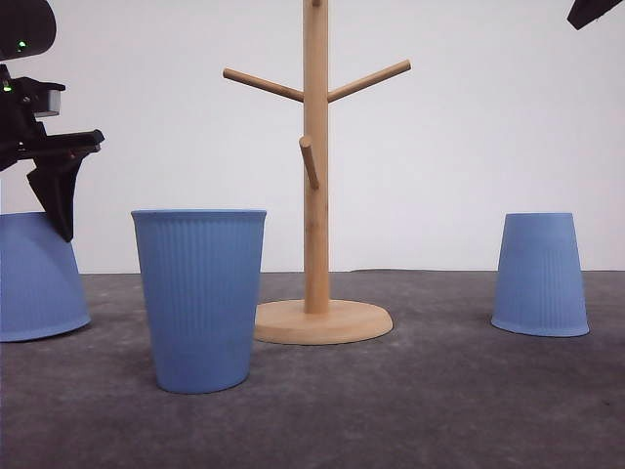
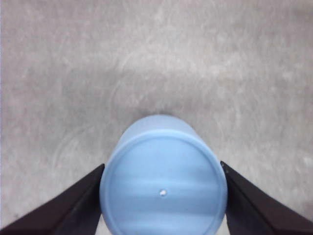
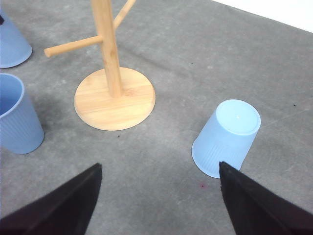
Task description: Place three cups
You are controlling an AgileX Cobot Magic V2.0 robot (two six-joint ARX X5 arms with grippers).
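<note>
Right now three blue cups sit on the grey counter (image 1: 439, 410) around a wooden peg stand (image 1: 315, 195). Nearest the front camera, the middle cup (image 1: 200, 298) stands upright with its mouth open to the top, just left of the stand's round base and a little in front of it. Well off to the right, the right cup (image 1: 540, 275) rests upside down, flat bottom up, apart from the stand. At the left edge, the left cup (image 1: 34, 277) is also upside down and looks slightly tilted.

Above that left cup hangs the left hand (image 2: 163, 196); in its wrist view the two dark fingers (image 2: 63, 208) are spread apart, one on each side of the cup's round bottom, close to its wall, though I cannot tell whether they touch it.

From its own wrist camera, the right hand (image 3: 159, 200) is spread wide and empty, high over the counter, with the upside-down right cup below and ahead of its right finger's tip.
</note>
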